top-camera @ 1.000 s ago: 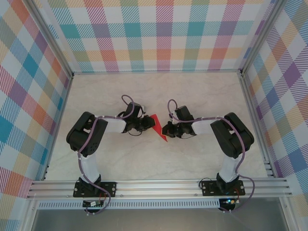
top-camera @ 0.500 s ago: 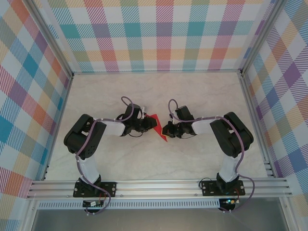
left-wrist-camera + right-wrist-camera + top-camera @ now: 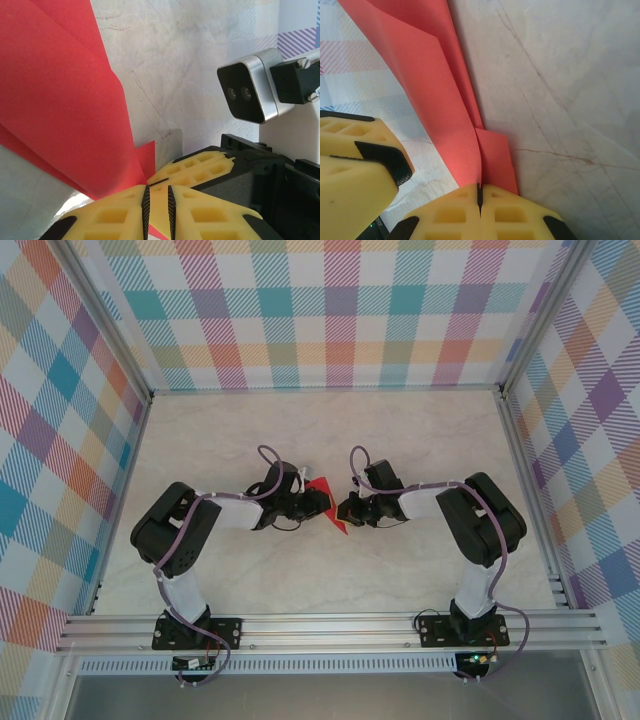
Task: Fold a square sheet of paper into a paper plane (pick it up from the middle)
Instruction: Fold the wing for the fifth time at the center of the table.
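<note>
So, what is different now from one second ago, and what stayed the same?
The left pincer slid a little to the right, closer to the right pincer, while its arm's elbow dropped toward the near edge. The red paper between them looks slightly more squeezed together. The right arm stayed put, and its pincer still pinches the paper.

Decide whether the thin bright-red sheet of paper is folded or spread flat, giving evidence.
Folded. The red paper shows overlapping layers and creases, held by the right gripper.
</note>
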Available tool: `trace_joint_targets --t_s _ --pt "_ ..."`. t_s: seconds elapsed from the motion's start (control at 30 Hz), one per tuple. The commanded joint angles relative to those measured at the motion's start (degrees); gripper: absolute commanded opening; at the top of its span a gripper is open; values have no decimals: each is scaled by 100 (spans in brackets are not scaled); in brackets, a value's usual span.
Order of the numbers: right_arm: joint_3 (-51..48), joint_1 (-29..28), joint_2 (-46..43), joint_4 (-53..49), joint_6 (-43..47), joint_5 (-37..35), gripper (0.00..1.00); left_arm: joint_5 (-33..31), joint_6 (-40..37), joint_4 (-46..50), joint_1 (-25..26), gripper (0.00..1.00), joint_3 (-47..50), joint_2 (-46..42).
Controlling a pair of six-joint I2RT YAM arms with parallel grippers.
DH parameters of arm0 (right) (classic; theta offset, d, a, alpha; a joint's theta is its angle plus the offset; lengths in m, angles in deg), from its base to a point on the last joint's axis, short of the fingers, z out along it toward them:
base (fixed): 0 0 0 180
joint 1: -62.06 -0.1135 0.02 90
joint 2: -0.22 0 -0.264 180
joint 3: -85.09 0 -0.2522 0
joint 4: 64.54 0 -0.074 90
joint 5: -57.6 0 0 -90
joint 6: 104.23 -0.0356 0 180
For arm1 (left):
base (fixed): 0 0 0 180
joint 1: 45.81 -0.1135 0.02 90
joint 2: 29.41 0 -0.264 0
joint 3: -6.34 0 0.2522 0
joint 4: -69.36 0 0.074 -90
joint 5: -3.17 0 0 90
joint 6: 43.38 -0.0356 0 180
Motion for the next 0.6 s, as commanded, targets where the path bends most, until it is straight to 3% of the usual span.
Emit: trace_joint_targets --t_s 0.0,0.57 --pt "-134 28 226 -142 -19 -151 5 -131 -34 -84 112 19 0 165" --pt "-130 29 103 -142 24 -82 8 -596 -109 803 111 13 -300 531"
